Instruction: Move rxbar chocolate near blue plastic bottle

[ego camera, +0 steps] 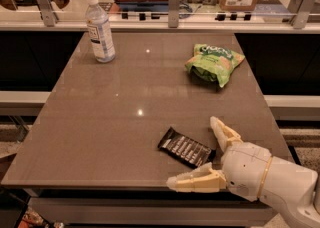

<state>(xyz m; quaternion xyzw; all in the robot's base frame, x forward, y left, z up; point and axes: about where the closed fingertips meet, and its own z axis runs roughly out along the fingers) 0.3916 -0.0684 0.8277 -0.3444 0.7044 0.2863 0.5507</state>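
Currently my end effector (191, 152) is spread wide at the bench's (115, 122) near-right edge, bracketing the rxbar chocolate (182, 146); the blue plastic bottle (100, 29) stands far-left, open surface between.

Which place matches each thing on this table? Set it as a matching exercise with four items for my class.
1. rxbar chocolate
2. blue plastic bottle
3. green chip bag
4. gripper

a. upright, far left corner
b. open, at the front right edge
c. lying on the far right side
d. flat, near the front edge

Pairs: 1-d, 2-a, 3-c, 4-b
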